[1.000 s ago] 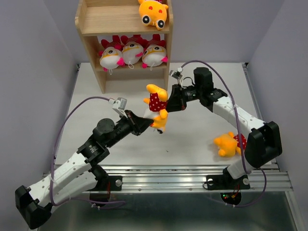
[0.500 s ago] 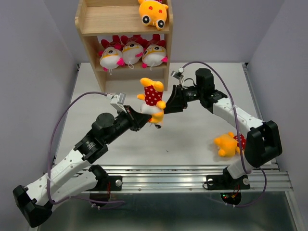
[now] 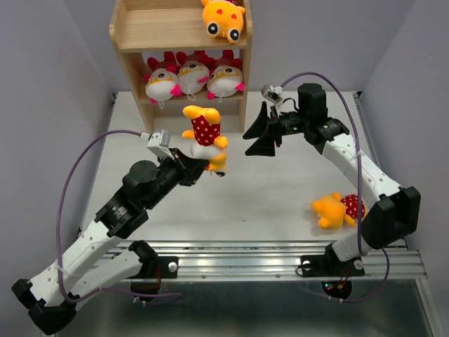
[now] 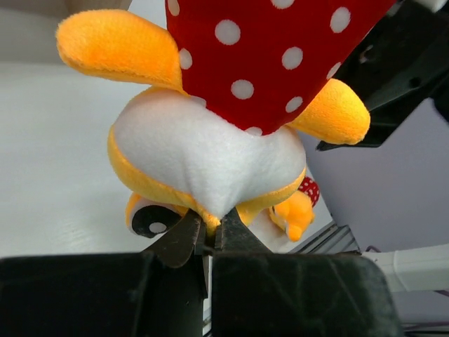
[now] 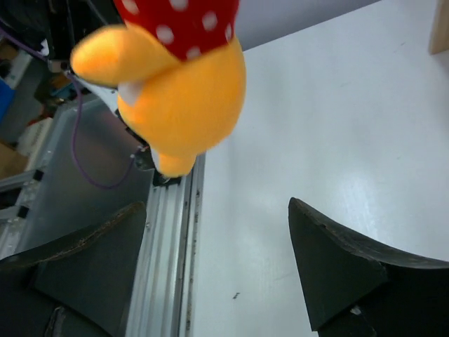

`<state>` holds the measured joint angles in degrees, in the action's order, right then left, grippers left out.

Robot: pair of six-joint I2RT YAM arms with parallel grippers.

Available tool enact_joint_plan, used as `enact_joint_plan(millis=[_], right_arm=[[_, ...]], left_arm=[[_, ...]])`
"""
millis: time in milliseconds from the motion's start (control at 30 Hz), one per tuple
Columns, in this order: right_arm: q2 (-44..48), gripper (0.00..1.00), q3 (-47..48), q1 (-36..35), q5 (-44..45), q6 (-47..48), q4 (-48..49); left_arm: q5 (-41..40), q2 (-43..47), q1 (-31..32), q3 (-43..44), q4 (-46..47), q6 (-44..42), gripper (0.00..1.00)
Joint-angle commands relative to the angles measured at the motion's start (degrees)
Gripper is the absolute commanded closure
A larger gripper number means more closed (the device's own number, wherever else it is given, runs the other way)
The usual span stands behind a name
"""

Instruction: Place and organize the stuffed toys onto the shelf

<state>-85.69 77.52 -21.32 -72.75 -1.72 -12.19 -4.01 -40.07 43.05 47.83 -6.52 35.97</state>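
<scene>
The left end effector [image 4: 210,235] pinches just a fold of the orange toy [image 3: 203,133], aloft over the table's [image 3: 280,196] middle. The right end effector [image 5: 217,239] gapes wide. So thin a grip could slip.

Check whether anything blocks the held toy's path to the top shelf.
Nothing visible. The toy, pinched in the left jaws, has open air up to the shelf; the right jaws, open, sit off to its right. The top tier's left part is bare.
</scene>
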Motion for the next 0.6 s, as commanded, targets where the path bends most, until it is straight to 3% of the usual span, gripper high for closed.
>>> enact_joint_plan(millis=[0, 200, 367, 567], right_arm=[[-0.2, 0.09, 8.0, -2.2, 7.4, 10.7, -14.2], [0.4, 0.0, 9.2, -6.6, 15.0, 5.9, -11.5], [-1.1, 0.0, 8.8, -7.8, 23.0, 3.0, -9.8], [-3.5, 0.07, 10.5, -8.3, 21.7, -2.9, -4.7]], left_arm=[[3.7, -3.6, 0.0, 2.7, -1.6, -2.0, 1.0], [8.1, -9.7, 0.1, 5.0, -1.7, -3.0, 1.0], [10.3, -11.0, 0.3, 5.0, 1.9, -3.0, 1.0], [12.6, -12.9, 0.4, 4.8, 3.4, -2.7, 1.0]])
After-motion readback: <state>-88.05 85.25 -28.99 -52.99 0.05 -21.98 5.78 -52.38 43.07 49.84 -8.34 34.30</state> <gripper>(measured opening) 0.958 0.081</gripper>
